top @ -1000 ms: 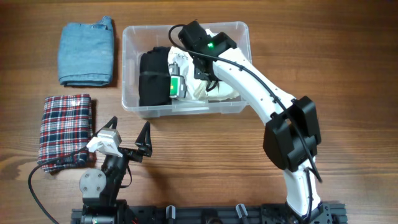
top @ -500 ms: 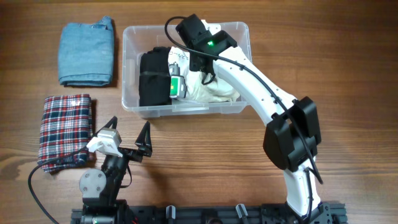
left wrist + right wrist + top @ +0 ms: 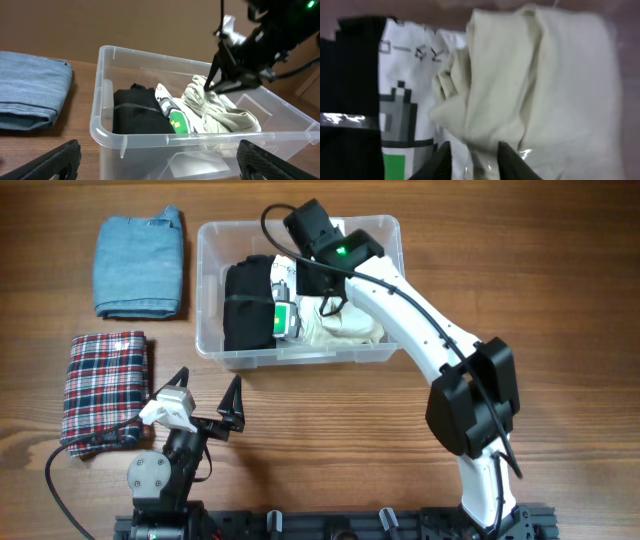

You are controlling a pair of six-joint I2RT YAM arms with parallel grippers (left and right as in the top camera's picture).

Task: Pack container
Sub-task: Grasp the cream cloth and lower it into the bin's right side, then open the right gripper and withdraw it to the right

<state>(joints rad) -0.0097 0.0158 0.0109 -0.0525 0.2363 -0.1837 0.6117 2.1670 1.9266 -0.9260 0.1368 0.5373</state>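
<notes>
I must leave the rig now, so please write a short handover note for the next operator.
Left gripper: open, parked near the front edge of the table, holding nothing.
Right gripper: inside the container, straddling a fold of the cream garment; grip unclear.
Done: black garment, printed white garment and cream garment are in the container.
To do: denim garment and plaid garment lie folded on the table, left of the container.

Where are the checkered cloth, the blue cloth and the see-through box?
checkered cloth (image 3: 105, 385): overhead view, middle of the folded fabric.
blue cloth (image 3: 138, 265): overhead view, middle of its top side.
see-through box (image 3: 208, 290): overhead view, on its left wall.
</notes>
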